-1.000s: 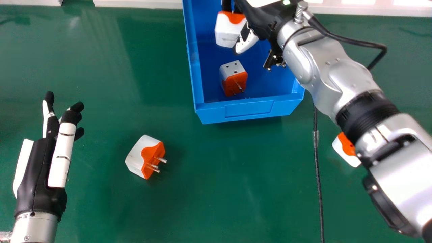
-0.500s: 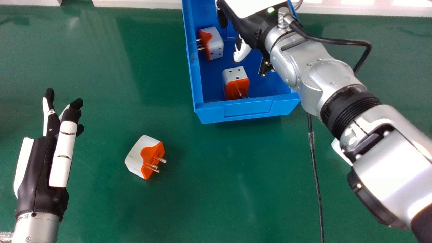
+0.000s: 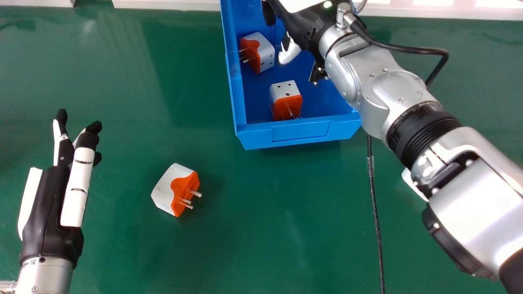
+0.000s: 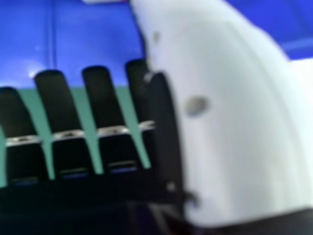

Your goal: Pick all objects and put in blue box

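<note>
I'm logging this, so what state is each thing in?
Blue box, uncovered, two plugs inside.
Nearer plug in the box, pins toward the robot.
Farther plug in the box, pins pointing left.
Plug outside the box, pins pointing right.
White object, mostly hidden.
Right hand, open, empty, over the box.
Left hand, open, empty.

The green table (image 3: 245,237) surf. looks smooth & glossy, w/ soft reflections at far left. The blue box (image 3: 300,132) is of smooth plastic, slightly shiny. The table plug (image 3: 165,190) has a smooth plastic body, rather matt, w/ shiny metal pins (image 3: 196,193); the far box plug (image 3: 264,51) & near box plug (image 3: 284,90) also have smooth plastic bodies. The right arm (image 3: 412,92) has a polished metallic finish, incl. a ribbed, black ring (image 3: 423,132). The left hand (image 3: 49,204) shows smooth white parts & dark, satin-like ones.
</note>
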`<state>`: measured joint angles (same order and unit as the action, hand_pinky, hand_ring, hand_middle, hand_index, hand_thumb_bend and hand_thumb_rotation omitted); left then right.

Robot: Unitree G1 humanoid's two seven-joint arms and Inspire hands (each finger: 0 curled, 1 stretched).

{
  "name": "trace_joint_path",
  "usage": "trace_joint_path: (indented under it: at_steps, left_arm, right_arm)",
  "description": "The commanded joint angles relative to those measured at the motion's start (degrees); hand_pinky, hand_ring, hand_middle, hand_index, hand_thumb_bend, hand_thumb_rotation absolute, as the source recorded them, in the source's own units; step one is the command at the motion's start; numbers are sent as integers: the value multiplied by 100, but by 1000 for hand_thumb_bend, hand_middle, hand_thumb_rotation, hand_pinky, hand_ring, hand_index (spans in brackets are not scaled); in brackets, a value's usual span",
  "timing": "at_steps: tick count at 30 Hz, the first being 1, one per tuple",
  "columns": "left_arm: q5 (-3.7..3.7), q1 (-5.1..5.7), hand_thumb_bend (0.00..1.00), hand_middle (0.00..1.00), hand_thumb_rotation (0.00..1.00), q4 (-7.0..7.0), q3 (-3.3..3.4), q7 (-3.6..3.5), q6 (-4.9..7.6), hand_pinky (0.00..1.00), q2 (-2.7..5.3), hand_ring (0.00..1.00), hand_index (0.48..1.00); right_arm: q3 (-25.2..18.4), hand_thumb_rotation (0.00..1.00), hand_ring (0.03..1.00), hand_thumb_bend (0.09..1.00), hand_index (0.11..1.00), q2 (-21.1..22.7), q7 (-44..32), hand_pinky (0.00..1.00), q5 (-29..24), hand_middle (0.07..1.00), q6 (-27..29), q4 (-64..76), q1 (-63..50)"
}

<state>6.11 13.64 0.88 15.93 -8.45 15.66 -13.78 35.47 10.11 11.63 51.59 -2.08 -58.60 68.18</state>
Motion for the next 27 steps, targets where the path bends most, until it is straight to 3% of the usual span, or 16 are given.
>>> trace_joint_path:
  at_steps: [1, 4, 5, 10, 13, 17, 21, 23, 27]
  left_arm:
    - [-58, 10, 513, 933, 1000, -88, 19, 24, 52, 936, -34, 951, 947]
    - [9, -29, 507, 934, 1000, 13, 51, -30, 122, 939, -47, 954, 947]
    - [-9, -37, 505, 934, 1000, 25, 55, -19, 129, 938, -52, 954, 945]
    - [-46, -36, 516, 930, 1000, 32, 83, 11, 57, 923, -87, 947, 943]
    - [-16, -43, 514, 928, 1000, 65, 103, -11, 70, 924, -103, 947, 944]
    - [8, -29, 503, 925, 1000, 54, 129, -7, 51, 918, -104, 942, 941]
    - [-33, -13, 494, 919, 1000, 35, 152, 28, 13, 917, -114, 945, 938]
    - [-7, -14, 494, 921, 1000, 43, 164, -6, 6, 920, -129, 949, 940]
    - [16, 1, 489, 920, 1000, -4, 188, 5, -45, 916, -109, 947, 935]
  right_arm:
    - [-114, 177, 702, 510, 730, 207, -125, 579, -39, 767, -193, 661, -203]
    - [-137, 215, 835, 549, 865, 511, -349, 714, 182, 870, -597, 1955, -836]
    - [-139, 244, 882, 555, 905, 605, -435, 768, 261, 908, -709, 2337, -1025]
    - [-290, 409, 987, 595, 991, 1108, -739, 921, 607, 993, -1036, 4321, -2128]
    - [-558, 467, 999, 603, 999, 1315, -768, 974, 636, 1000, -1063, 5519, -2962]
    - [-841, 490, 1000, 561, 1000, 1516, -953, 980, 685, 1000, -1078, 6834, -4037]
    - [-1120, 463, 1000, 537, 1000, 1730, -890, 994, 732, 1000, -896, 7931, -5422]
    - [-1256, 456, 1000, 537, 1000, 1755, -813, 964, 720, 1000, -768, 8278, -6044]
    - [-1528, 448, 1000, 524, 1000, 1838, -511, 970, 775, 1000, -394, 8838, -7262]
